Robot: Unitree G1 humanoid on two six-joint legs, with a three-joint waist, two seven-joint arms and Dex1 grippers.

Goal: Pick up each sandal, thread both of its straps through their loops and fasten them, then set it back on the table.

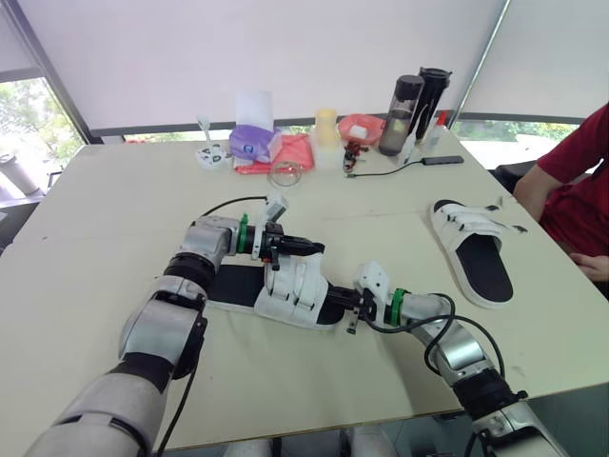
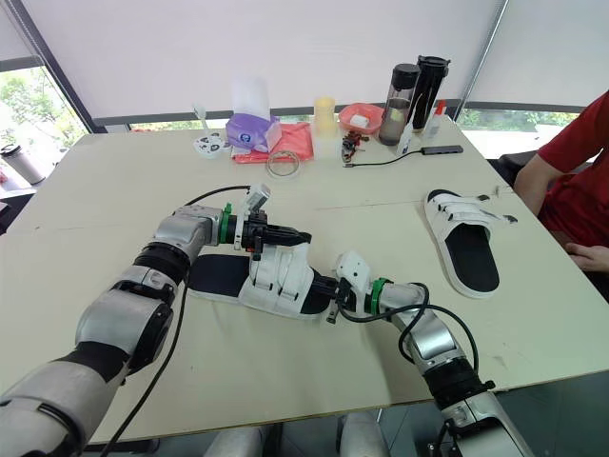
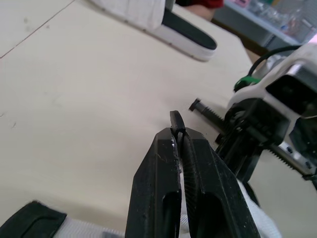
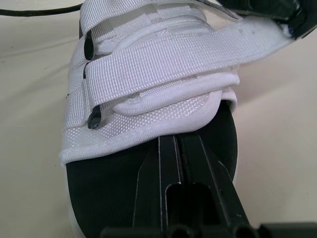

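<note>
broadly, cream table (image 1: 114,205) beneath white blinds (image 1: 285,48).

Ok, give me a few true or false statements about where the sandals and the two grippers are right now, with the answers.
1. Two white sandals lie on the table. True: the near sandal and the far sandal.
2. The far sandal lies on the robot's left. False: it lies on the right, near a person in red.
3. The right gripper is wide open. False: its fingers are shut together over the near sandal's black footbed.
4. The left gripper is shut. True.
5. Both grippers are at the near sandal. True.
</note>
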